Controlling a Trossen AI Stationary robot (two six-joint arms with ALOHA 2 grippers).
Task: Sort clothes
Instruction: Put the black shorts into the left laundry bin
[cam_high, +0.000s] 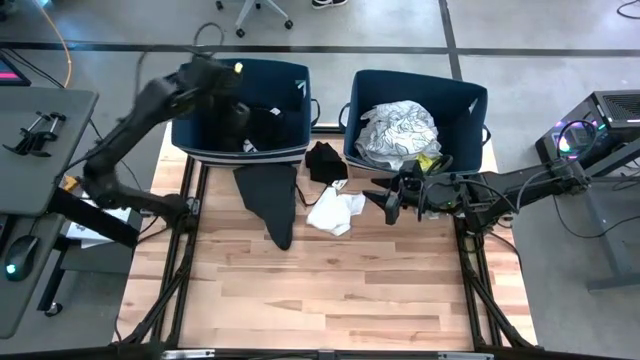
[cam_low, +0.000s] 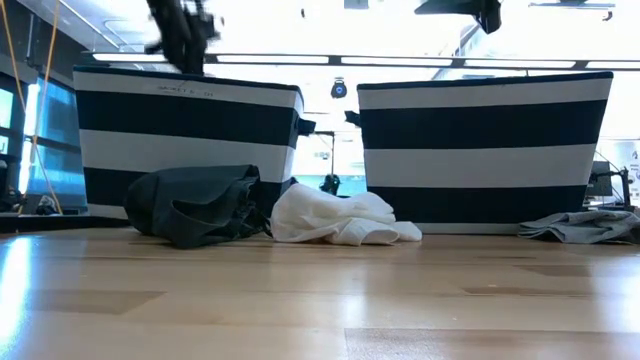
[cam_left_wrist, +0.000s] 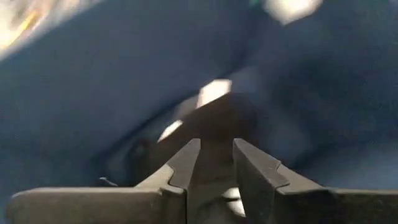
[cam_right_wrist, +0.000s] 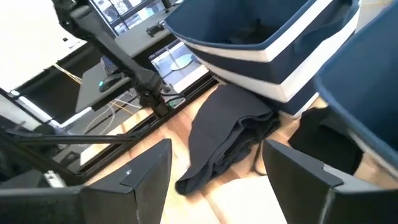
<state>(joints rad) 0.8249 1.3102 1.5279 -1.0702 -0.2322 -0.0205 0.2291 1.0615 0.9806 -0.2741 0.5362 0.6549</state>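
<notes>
I take the left bin (cam_high: 243, 150) as my landmark and work outward from my side of the bench (cam_high: 320, 290).

Nearest me, the dark grey garment (cam_high: 270, 200) trails from the foot of that bin toward me. It is limp cloth, light, sure to sag and stretch when lifted, so I judge a pinch on the bunched folds close to the bin wall would hold better than the thin tail. Just to its right lies the white garment (cam_high: 336, 211), crumpled and soft; its raised middle fold looks like the place to grip. My right gripper (cam_high: 391, 203) hovers beside it, fingers spread wide with nothing between them.

Closer to the bin's right corner sits the small black garment (cam_high: 325, 161), loose and easy to snag.

Over the bin itself, my left gripper (cam_left_wrist: 216, 163) is at about rim height, fingers (cam_left_wrist: 180, 165) part open with nothing between them.

Farther right, the right bin (cam_high: 415, 125) holds a light patterned garment (cam_high: 398, 133) and a yellow garment (cam_high: 429, 161).
</notes>
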